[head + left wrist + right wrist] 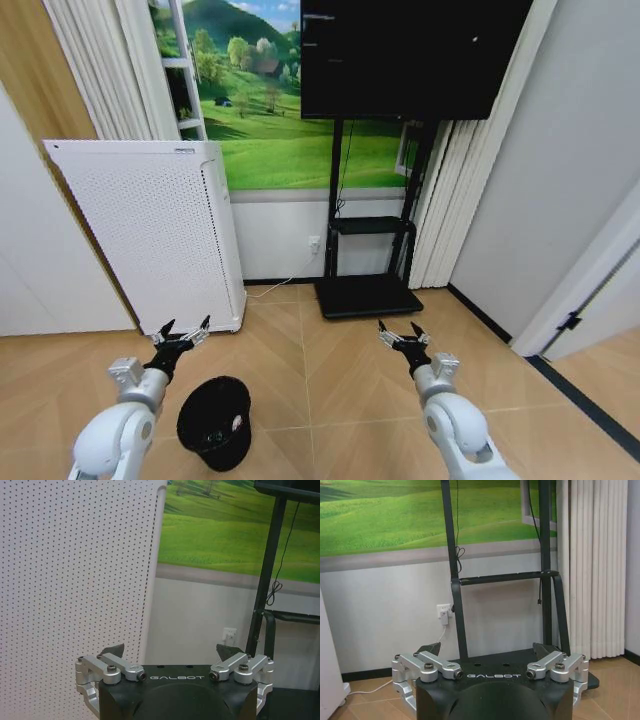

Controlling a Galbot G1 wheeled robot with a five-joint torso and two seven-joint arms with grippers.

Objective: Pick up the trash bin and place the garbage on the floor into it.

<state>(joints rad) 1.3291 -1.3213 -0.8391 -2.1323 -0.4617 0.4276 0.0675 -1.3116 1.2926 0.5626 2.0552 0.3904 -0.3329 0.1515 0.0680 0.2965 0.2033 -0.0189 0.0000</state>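
Head view: one trash bin point(215, 421), black and round with a black liner, is seen standing upright on the floor point(330, 400), low in the picture on the robot's left side. A small pale scrap is glimpsed inside it; what it is cannot be told. Two arms are raised in front of the robot. The left pincer point(184, 335) is held in the air just above and behind the bin's rim, not touching it, fingers spread apart. The right pincer point(403, 335) is held over bare chevron flooring, well apart from the bin, fingers likewise spread apart and holding nothing. One white perforated panel unit point(150, 235) is placed against the wall behind the left arm. One black TV stand point(368, 285) with one dark screen point(405, 55) is set beside it, in front of a green meadow mural point(280, 120).

Left wrist view: the left pincer point(171, 655) is shown spread, facing the perforated panel point(75, 580) and the mural.

Right wrist view: the right pincer point(490, 652) is shown spread, facing the stand's legs point(457, 605) and one wall socket point(443, 612).
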